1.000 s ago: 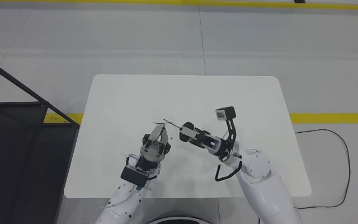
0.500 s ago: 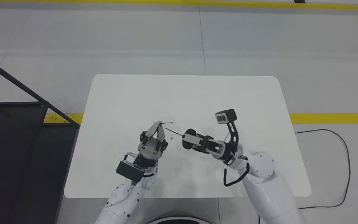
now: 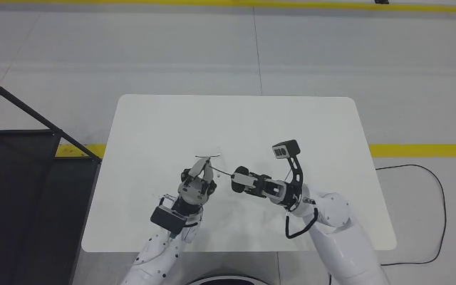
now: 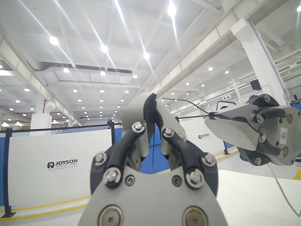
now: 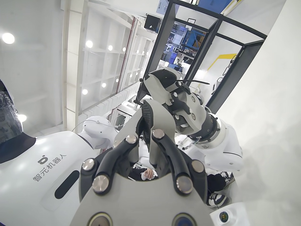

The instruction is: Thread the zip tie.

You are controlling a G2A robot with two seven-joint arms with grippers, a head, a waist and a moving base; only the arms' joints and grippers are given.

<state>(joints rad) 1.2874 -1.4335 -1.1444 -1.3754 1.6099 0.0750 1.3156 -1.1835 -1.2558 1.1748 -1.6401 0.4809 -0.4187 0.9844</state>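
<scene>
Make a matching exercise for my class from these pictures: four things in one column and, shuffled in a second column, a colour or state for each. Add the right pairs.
Column 1
1. zip tie
2. table
3. floor line
4. left gripper

Column 2
A. yellow
B. shut on the zip tie
C. white
D. thin and black

Pairs: 1-D, 2-C, 3-A, 4-B
</scene>
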